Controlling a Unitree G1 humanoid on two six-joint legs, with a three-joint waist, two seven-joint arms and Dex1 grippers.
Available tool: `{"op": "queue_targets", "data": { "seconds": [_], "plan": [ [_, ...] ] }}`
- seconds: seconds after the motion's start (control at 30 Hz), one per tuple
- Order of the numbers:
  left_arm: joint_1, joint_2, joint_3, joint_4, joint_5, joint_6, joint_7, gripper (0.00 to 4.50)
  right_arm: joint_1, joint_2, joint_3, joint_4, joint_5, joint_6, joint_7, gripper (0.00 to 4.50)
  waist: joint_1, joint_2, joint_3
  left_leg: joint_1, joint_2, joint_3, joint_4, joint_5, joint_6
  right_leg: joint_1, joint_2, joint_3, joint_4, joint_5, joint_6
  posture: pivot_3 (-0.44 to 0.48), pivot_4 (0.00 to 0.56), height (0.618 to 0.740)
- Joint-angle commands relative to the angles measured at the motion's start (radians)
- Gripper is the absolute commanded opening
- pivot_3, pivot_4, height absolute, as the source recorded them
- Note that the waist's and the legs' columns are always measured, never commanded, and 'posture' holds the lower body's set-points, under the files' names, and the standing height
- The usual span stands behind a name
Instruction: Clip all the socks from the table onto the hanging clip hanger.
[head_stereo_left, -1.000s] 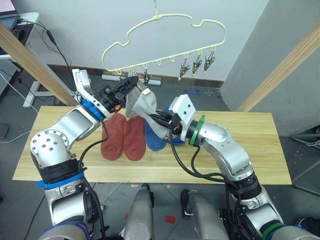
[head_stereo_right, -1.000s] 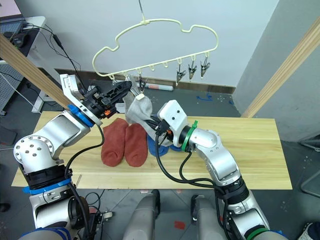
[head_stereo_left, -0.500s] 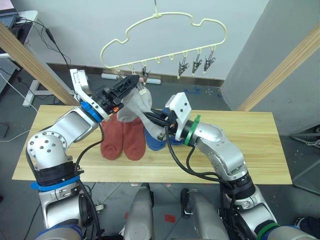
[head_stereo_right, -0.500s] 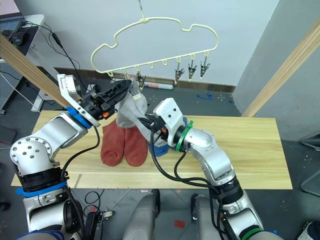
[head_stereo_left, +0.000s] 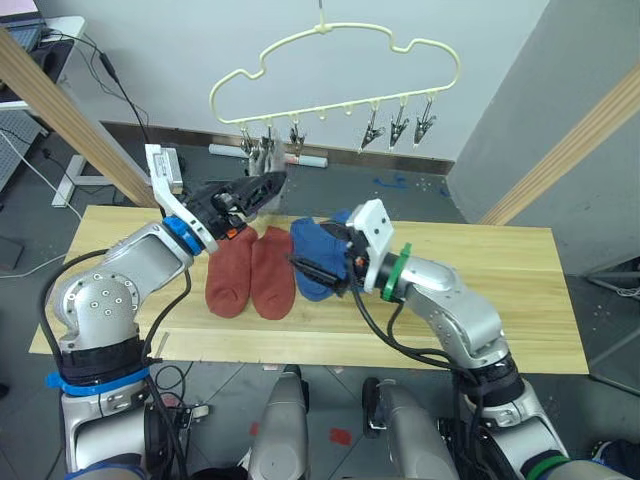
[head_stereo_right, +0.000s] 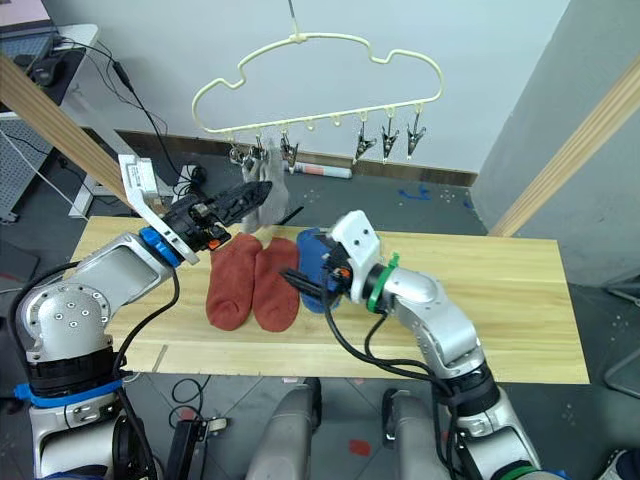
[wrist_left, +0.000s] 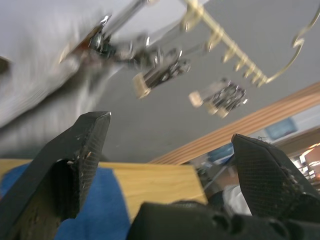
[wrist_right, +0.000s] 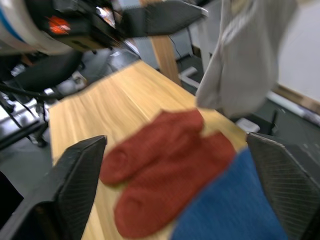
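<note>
The pale-yellow clip hanger (head_stereo_left: 322, 31) hangs above the table (head_stereo_left: 480, 320). A light grey sock (head_stereo_right: 264, 188) dangles from its leftmost clips (wrist_left: 159, 71). My left gripper (head_stereo_left: 262, 188) is open just beside that sock, holding nothing. Two rust-red socks (head_stereo_left: 250, 285) lie side by side on the planks, with blue socks (head_stereo_left: 315, 250) to their right. My right gripper (head_stereo_left: 315, 270) hovers open over the blue socks, empty. In the right wrist view the red socks (wrist_right: 170, 170) lie ahead between the fingers, with the grey sock (wrist_right: 245, 55) hanging beyond.
Three bare clips (head_stereo_left: 398, 127) hang on the hanger's right half. Thick wooden poles (head_stereo_left: 60, 110) slant up on the left and on the right (head_stereo_left: 570, 150). The table's right half (head_stereo_left: 500, 270) is bare wood.
Both grippers have opened and let go of the grey sock, which now hangs from the clip. My right gripper has come down slightly over the blue socks. The camera has shifted slightly.
</note>
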Motion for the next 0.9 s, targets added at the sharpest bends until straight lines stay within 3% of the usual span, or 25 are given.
{"op": "queue_targets", "data": {
  "seconds": [0.03,0.23,0.33,0.43,0.9],
  "plan": [
    [0.005,0.019,-0.073,-0.071,0.143,-0.109,-0.069,4.40,0.023,-0.031,-0.037,-0.074,0.012,-0.013,-0.002,4.47,0.000,0.000,0.000,0.000,0.000,0.000,0.000,0.000,0.000,0.000,0.000,0.000,0.000,0.000,0.000,0.199,0.380,0.740],
    [-0.023,-0.032,-0.178,-0.069,0.365,-0.299,-0.101,4.40,0.048,-0.076,-0.106,-0.123,0.027,-0.013,-0.023,4.47,0.001,0.000,0.000,0.000,0.000,0.001,-0.002,0.000,0.000,-0.001,0.000,0.001,-0.001,0.000,0.000,0.182,0.378,0.740],
    [-0.042,-0.083,-0.190,-0.049,0.442,-0.376,-0.075,3.82,0.052,-0.083,-0.131,-0.158,0.041,-0.010,-0.032,4.50,0.001,0.000,0.000,-0.001,0.000,0.002,-0.002,0.000,0.000,-0.001,0.000,0.001,-0.002,0.000,0.000,0.175,0.380,0.740],
    [-0.062,-0.125,-0.213,-0.030,0.513,-0.419,-0.053,2.90,0.049,-0.096,-0.151,-0.179,0.047,-0.008,-0.039,4.50,-0.001,0.000,0.000,-0.001,0.000,0.002,-0.002,0.000,0.000,-0.002,0.001,0.001,-0.002,0.000,0.000,0.167,0.380,0.740],
    [-0.128,-0.240,-0.234,0.112,0.716,-0.585,-0.004,2.90,0.010,-0.078,-0.164,-0.200,0.068,-0.025,-0.069,4.50,-0.003,0.000,0.000,-0.001,-0.001,0.002,-0.002,0.000,0.000,-0.002,0.001,0.001,-0.002,0.000,0.000,0.144,0.391,0.740]
  ]
}}
